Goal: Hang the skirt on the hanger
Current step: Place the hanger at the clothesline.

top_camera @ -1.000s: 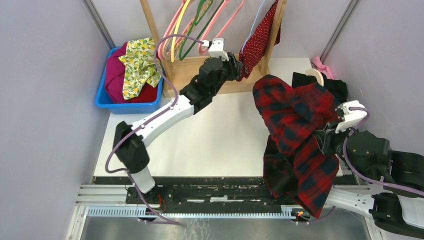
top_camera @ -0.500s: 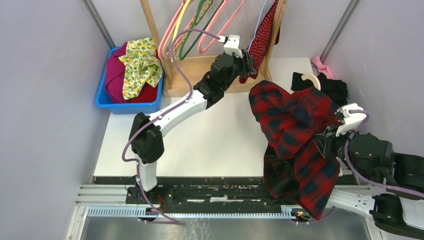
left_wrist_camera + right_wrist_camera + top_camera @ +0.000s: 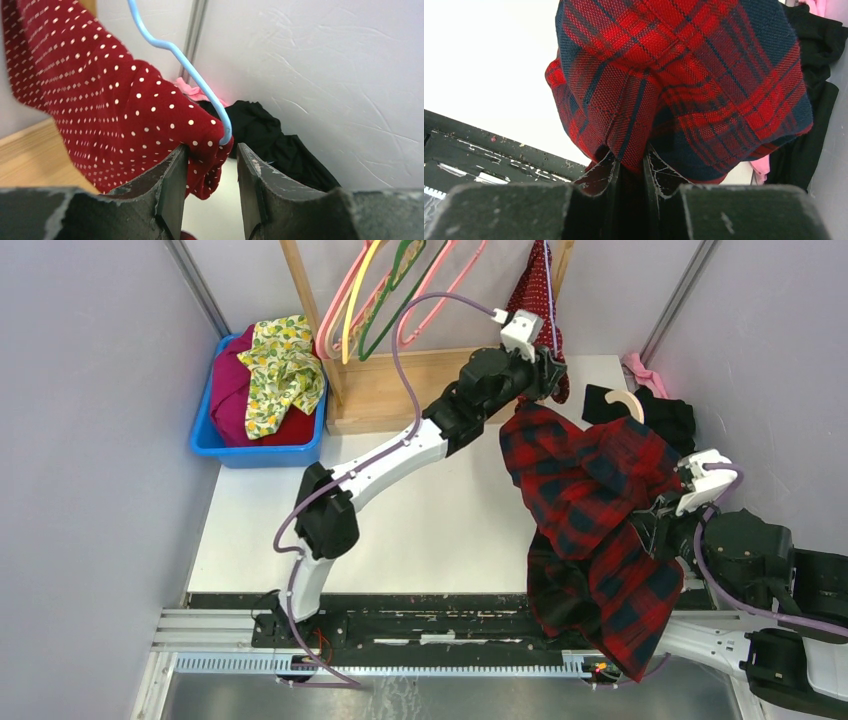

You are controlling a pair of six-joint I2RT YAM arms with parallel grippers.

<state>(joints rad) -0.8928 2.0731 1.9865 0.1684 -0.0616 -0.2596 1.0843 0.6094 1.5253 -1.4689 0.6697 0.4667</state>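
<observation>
one second of reaching is carrying the skirt to the right end of the rack

the left arm is stretching much further out than a second ago, and the left gripper (image 3: 210, 155) is now sitting past the right post of the wooden rack (image 3: 400, 390), where earlier it was working nearer the rack's middle. the skirt (image 3: 100, 100) is travelling with it and is now hanging high at the far right, close to the back wall. in the left wrist view the hanger (image 3: 227, 131) is running down along the skirt's edge, with its lower bend pressing into the cloth just above the fingertips. the jaws are standing only a little apart with the skirt's lower corner lying between them. the cloth is touching one finger, but whether it is truly being pinched cannot be told.

the right gripper (image 3: 630, 160) is barely shifting. it is clamping almost fully closed on a fold of the plaid garment (image 3: 590, 490), which is hanging from its fingers.

judging from this, the skirt is looking draped over one side of the hanger rather than seated squarely, so the task is seeming well along but not finished, and a slip off the thin wire is looking like the main risk.
</observation>
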